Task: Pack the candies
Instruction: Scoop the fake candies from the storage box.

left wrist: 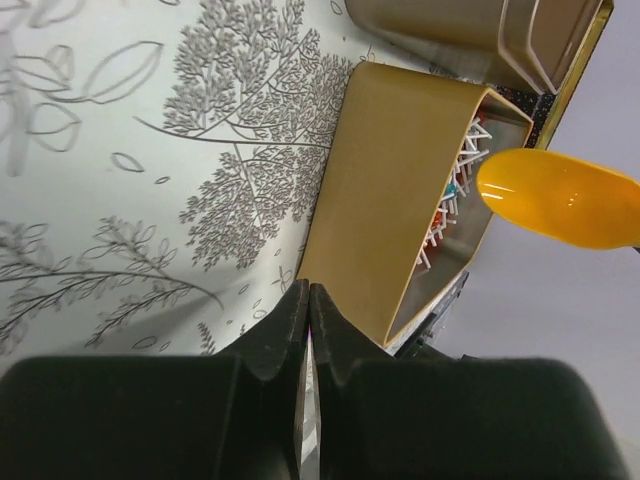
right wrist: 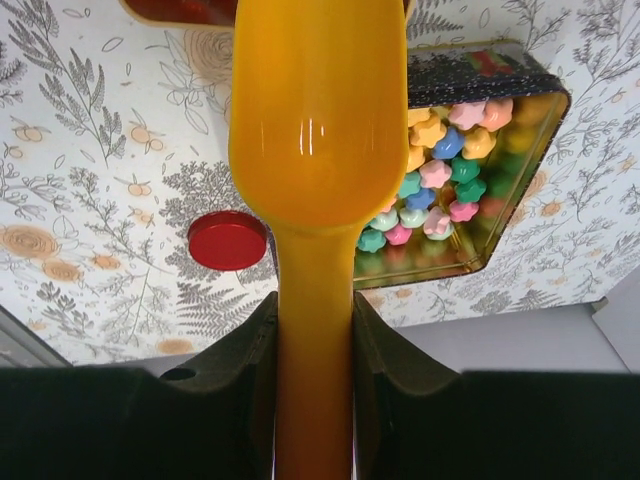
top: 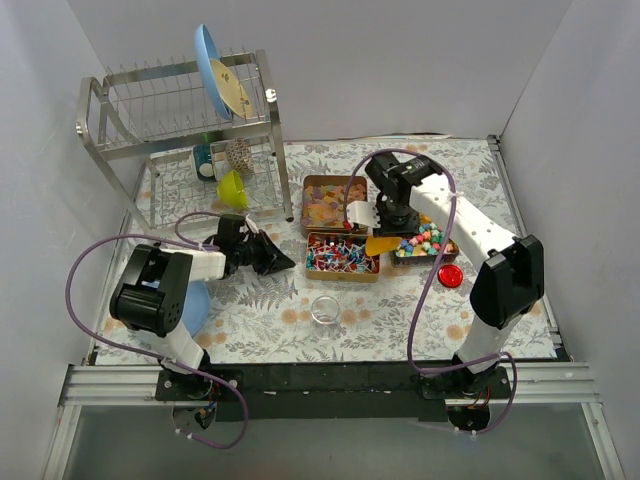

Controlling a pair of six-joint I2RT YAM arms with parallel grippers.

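scooping step: your right gripper (right wrist: 313, 320) clamps the orange scoop (right wrist: 315, 120); left gripper (left wrist: 307, 300) jaws meet, empty. next, dip into star candies (right wrist: 435, 185) at 3 o'clock.

My left arm (top: 165, 290) is folded low. Its elbow sits out on the left side, and the forearm reaches rightward toward the middle. My left claw (top: 272, 257) points to the right. Its two black fingers (left wrist: 280, 335) are pressed tip to tip, with nothing caught between them.

My right arm (top: 470, 225) rises from its base and bends at the dark elbow on the right side. From there it stretches forward and to the left, with the wrist turned downward at the end. The fingers (right wrist: 250, 360) of my right claw (top: 386, 230) are clamped on either side of the handle of an orange scoop (right wrist: 315, 130). The scoop juts straight out ahead of that wrist.
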